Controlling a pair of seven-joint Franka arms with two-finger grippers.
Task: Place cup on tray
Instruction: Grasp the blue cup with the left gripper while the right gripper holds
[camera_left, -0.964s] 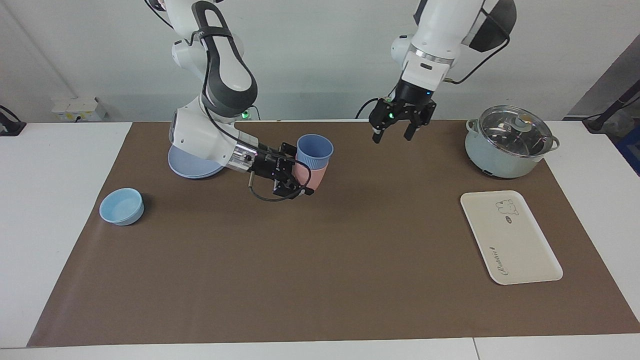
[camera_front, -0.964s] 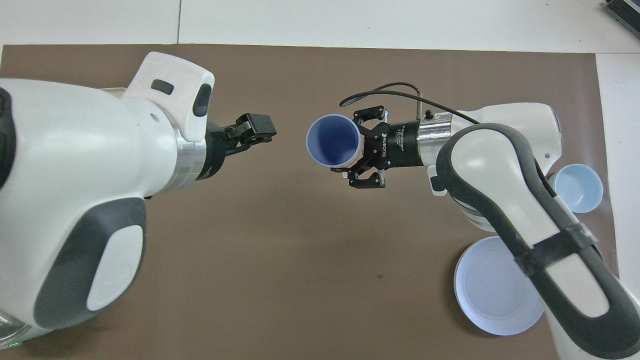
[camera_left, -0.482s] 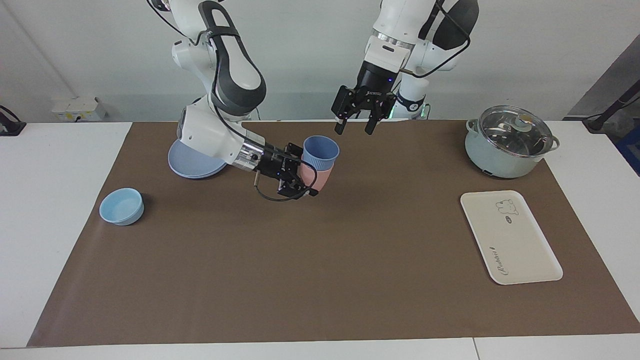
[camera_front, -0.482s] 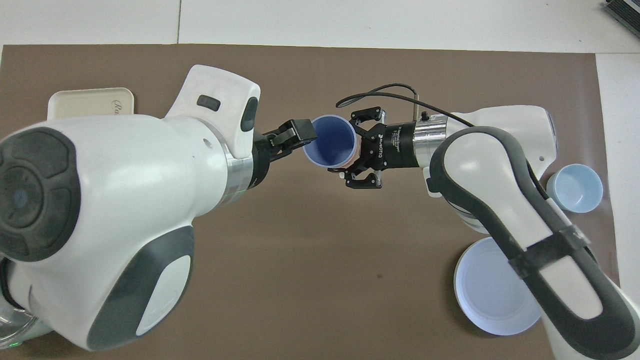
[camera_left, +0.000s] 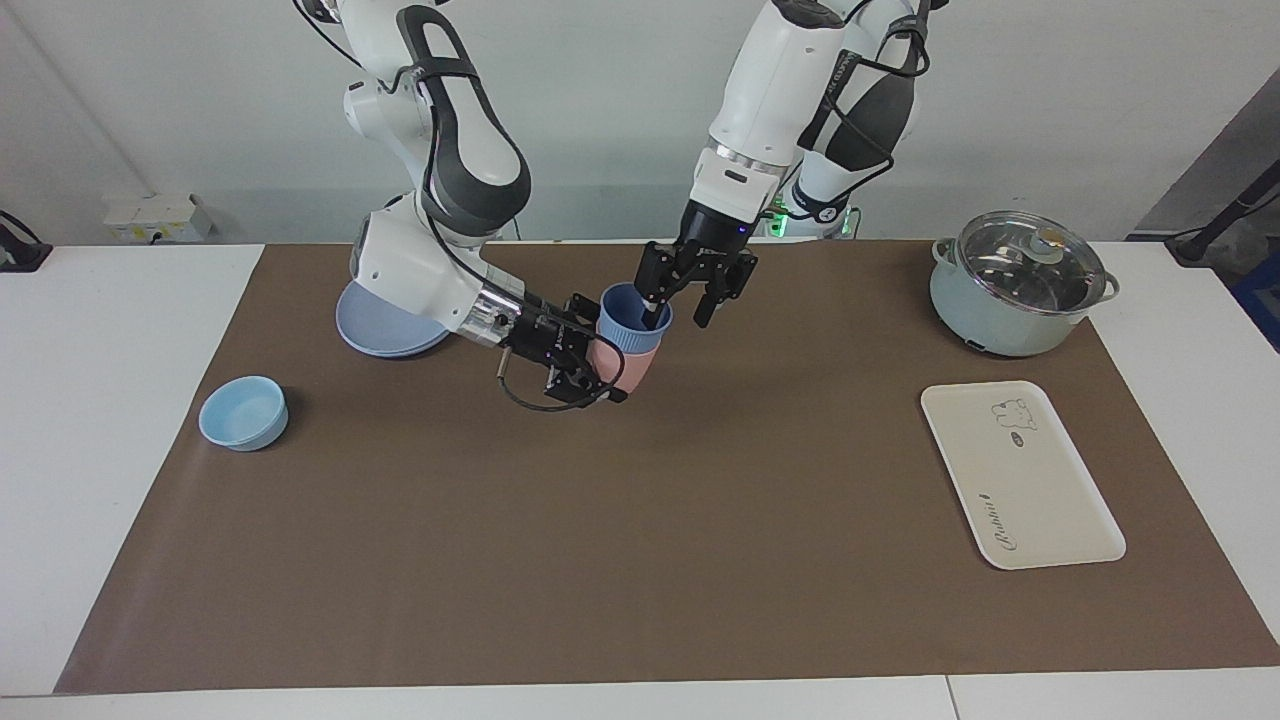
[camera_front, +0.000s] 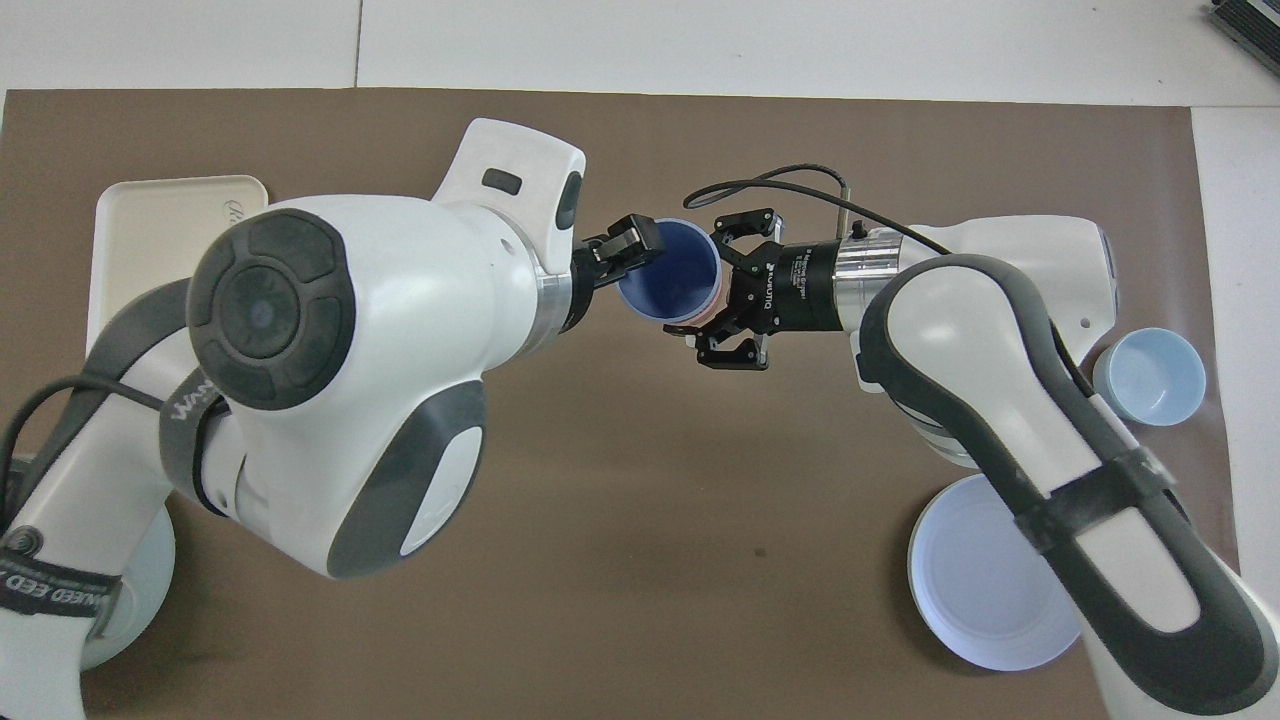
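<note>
Cup (camera_left: 632, 318) is the small end of a chain best read from the big end. The left arm comes down from the top of the facing view into its upper centre, while the right arm reaches in low and sideways to the same spot. The tray (camera_left: 1020, 480) lies flat in the middle band of that frame at the left arm's end of the table, well apart from both grippers. Held up over the mat, a pink cup (camera_left: 625, 368) is clamped across its body by the right gripper (camera_left: 610, 355), and the blue cup is nested in it, mouth up and tipped slightly. The left gripper (camera_left: 680, 315) is spread open astride the blue rim, with one finger (camera_left: 655, 318) inside the mouth and the other outside the wall; I cannot tell if either touches. The left is therefore the arm to pinch the wall, and the pull should probably follow the cup's axis, up and out of the pink one.
</note>
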